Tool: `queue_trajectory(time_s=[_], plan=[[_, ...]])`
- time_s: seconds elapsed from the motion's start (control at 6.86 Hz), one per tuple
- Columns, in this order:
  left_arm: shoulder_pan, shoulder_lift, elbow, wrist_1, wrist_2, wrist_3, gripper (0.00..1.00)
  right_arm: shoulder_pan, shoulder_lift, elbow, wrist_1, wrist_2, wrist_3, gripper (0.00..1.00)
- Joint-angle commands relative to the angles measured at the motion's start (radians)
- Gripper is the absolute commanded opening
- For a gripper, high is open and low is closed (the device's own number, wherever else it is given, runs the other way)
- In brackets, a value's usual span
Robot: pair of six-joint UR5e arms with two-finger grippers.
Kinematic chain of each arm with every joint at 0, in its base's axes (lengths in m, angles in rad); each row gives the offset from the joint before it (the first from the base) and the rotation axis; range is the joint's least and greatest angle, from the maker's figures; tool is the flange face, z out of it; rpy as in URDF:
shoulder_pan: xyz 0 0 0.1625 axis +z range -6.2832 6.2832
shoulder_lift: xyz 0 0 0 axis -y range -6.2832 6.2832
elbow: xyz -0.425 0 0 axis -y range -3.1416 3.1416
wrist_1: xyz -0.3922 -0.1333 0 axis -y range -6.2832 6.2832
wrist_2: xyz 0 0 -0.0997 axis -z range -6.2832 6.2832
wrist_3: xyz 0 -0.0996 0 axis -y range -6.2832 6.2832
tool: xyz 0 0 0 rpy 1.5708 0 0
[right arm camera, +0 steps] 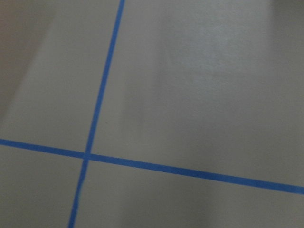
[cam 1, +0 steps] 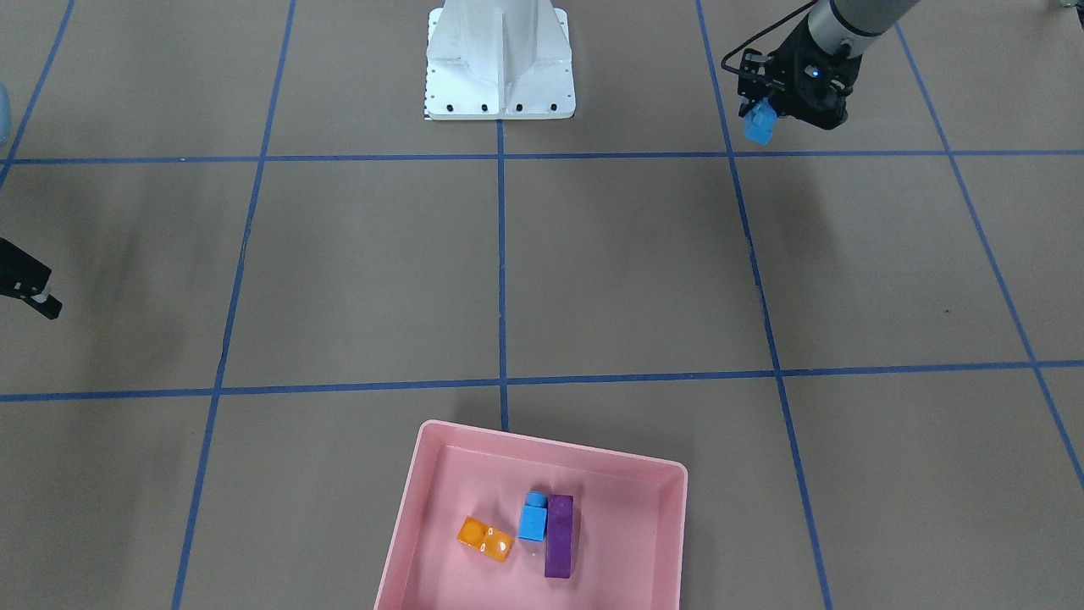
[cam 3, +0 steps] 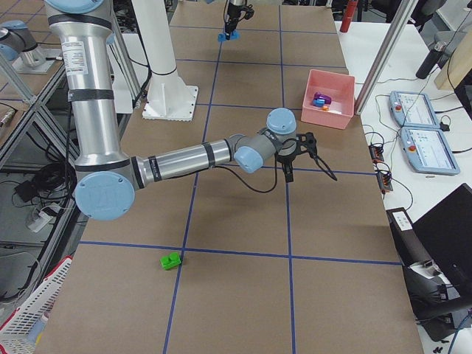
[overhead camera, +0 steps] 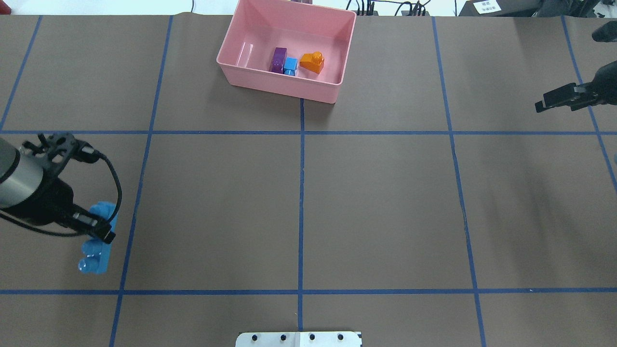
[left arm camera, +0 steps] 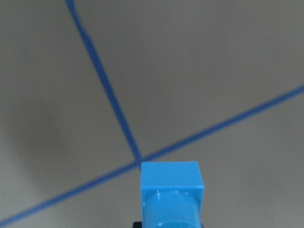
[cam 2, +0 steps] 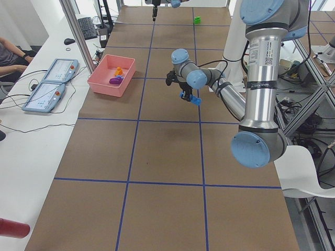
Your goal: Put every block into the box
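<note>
Overhead exterior view: left claw is clamped across the long blue bar, lifted off the worktop for carrying — the pink box lies well ahead, already containing three blocks. Right claw hangs empty, jaws open; green cube remains outside.

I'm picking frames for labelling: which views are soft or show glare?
Left wrist view: the long blue bar is soft and glossy, filling the bottom edge. Right wrist view: only slightly blurred tape lines. Front-facing view: white glare spots on the orange block. Overhead view: sharp.
</note>
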Motion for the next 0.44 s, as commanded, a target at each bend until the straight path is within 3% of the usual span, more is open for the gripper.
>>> queue_trajectory(time_s=[0.0, 0.29], plan=[[-0.14, -0.139, 0.095, 0.0, -0.052, 0.0, 0.0, 0.072, -0.127, 0.007, -0.004, 0.0, -0.19, 0.99], [-0.194, -0.21, 0.153, 0.001, -0.055, -0.001, 0.0, 0.082, -0.27, 0.033, -0.007, 0.0, -0.33, 0.99]])
